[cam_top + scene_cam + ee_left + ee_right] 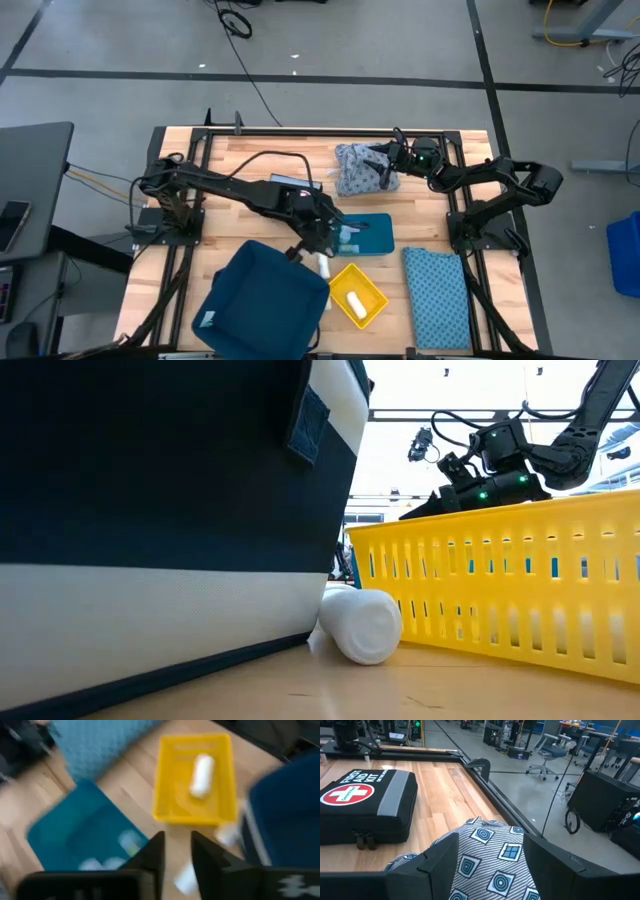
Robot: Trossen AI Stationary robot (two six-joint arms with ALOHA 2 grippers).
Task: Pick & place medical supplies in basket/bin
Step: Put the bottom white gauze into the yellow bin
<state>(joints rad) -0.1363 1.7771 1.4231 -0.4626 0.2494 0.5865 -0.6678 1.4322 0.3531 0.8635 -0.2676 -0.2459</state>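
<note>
My left gripper (177,855) hovers over the near edge of a teal tray (372,232), its fingers a narrow gap apart with nothing between them. Small pale supplies (131,841) lie on the tray. Two white rolls lie on the table beside the yellow basket (378,300), and another white roll (201,774) lies inside the basket. At the far side, my right gripper (490,860) hovers open above the grey-blue patterned cloth bundle (355,168), which rests on the table. A flat blue patterned cloth (437,285) lies at the near right. My right gripper has nothing between its two wide-set fingers, and the bundle's striped, square-patterned cloth is seen beyond them. The fingers come nearly level from the table's right side. The bundle is below them and its bulk lies on the table.
A large dark blue bin (262,295) stands at the near left, close against the yellow basket and the loose rolls. A black first-aid pouch (365,805) lies on the far part of the table. Bare wood shows at the far left.
</note>
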